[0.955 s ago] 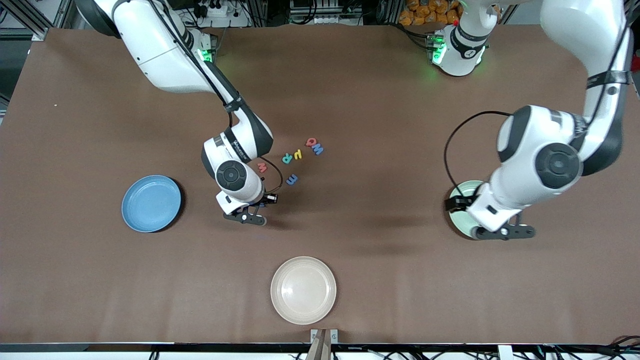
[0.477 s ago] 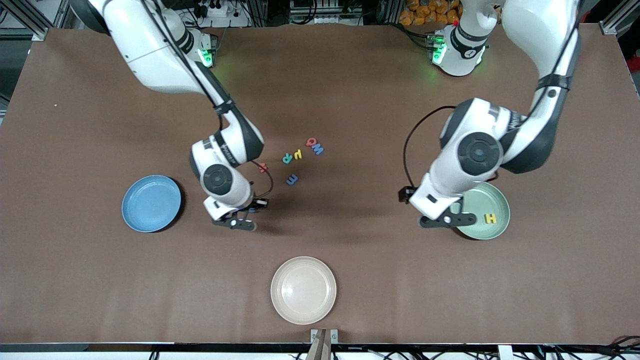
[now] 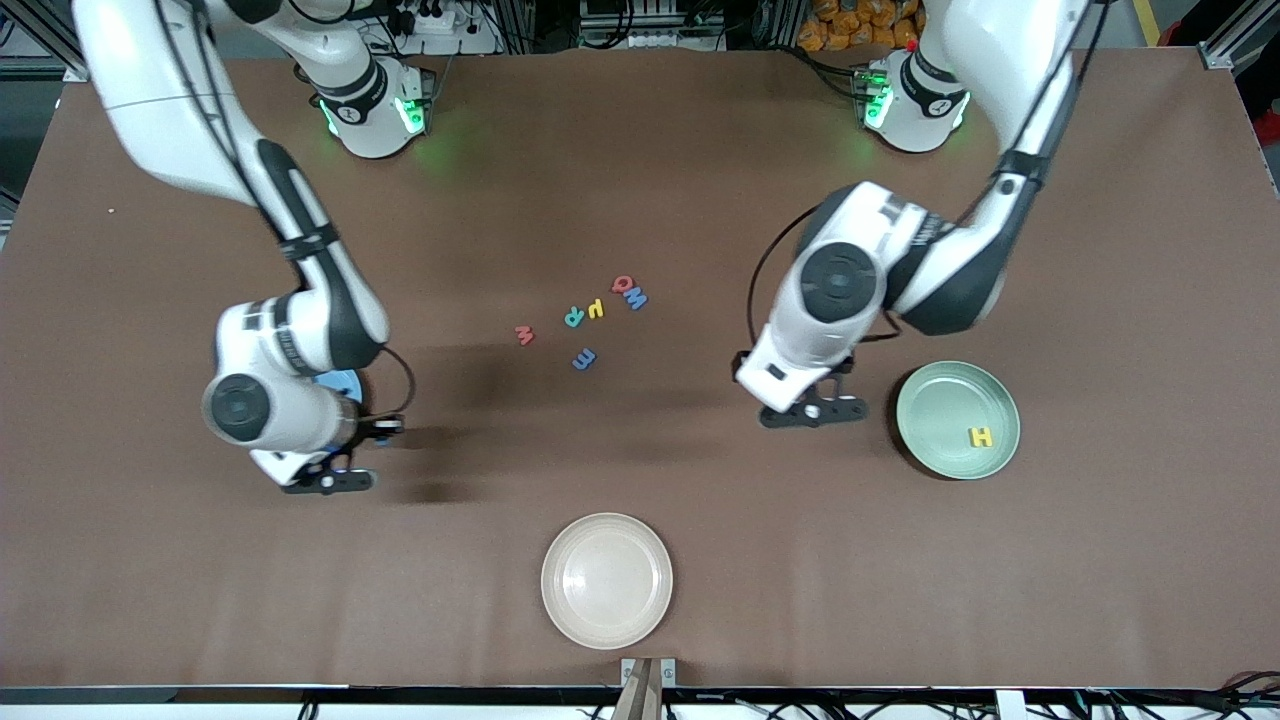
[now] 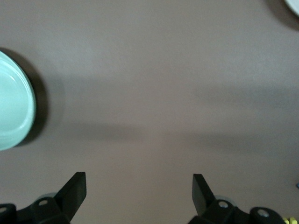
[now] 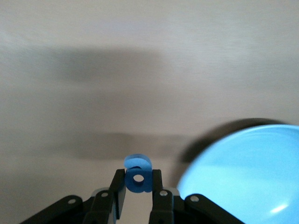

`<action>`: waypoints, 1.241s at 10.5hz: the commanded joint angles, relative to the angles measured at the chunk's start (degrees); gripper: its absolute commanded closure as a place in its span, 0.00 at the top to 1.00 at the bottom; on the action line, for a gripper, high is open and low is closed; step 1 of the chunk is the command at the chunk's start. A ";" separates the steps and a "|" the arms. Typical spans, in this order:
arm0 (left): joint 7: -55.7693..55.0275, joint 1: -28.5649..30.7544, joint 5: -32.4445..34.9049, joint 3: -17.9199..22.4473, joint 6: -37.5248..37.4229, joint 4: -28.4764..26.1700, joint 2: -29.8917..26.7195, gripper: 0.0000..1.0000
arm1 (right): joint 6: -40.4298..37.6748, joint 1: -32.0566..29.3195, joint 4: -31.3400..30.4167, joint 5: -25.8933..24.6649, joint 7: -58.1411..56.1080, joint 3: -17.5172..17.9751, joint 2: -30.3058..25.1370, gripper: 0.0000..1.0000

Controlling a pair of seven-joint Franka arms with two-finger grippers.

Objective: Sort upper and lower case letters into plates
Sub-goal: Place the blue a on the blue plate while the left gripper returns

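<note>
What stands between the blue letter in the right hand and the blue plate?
Nothing visible does. The right hand is shut on the small blue letter over bare table beside the blue plate, and the plate's visible part is bare. The left hand hangs open by the green plate.

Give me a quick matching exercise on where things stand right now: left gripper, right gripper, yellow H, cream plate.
Things:
1. left gripper
2. right gripper
3. yellow H
4. cream plate

States:
A. lying in the mint green plate
B. fingers shut on a small blue letter, at the rim of the blue plate
C. nearest the front camera, nothing in it
D. fingers open over bare table beside the mint green plate

Pairs: 1-D, 2-B, 3-A, 4-C
</note>
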 commanded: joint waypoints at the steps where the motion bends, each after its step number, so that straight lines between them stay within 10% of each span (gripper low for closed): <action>1: -7.56 -4.17 2.45 0.48 -0.08 1.37 2.74 1.00 | -2.22 -4.88 -1.12 -0.37 -9.97 1.00 -1.94 0.00; 3: -13.44 -6.56 2.10 0.39 -0.08 1.37 4.06 1.00 | -2.84 -7.44 -1.38 -0.37 -12.99 1.00 -1.32 0.02; 4: -18.00 -8.74 2.18 0.39 0.09 1.46 5.28 1.00 | -3.54 -7.53 -1.38 -0.37 -12.99 1.00 -1.23 0.29; 5: -21.26 -9.81 2.01 0.39 0.27 1.46 5.99 1.00 | -3.80 -7.71 -1.47 -0.29 -13.17 1.00 -1.15 0.85; 6: -22.95 -9.91 1.66 0.22 0.27 1.46 6.26 1.00 | -3.81 -7.71 -1.56 -0.29 -14.04 1.00 -1.06 1.00; 13: -36.12 -15.53 -4.94 0.13 10.89 -2.84 8.01 1.00 | -3.46 -7.53 -1.56 -0.29 -15.02 1.00 -0.88 1.00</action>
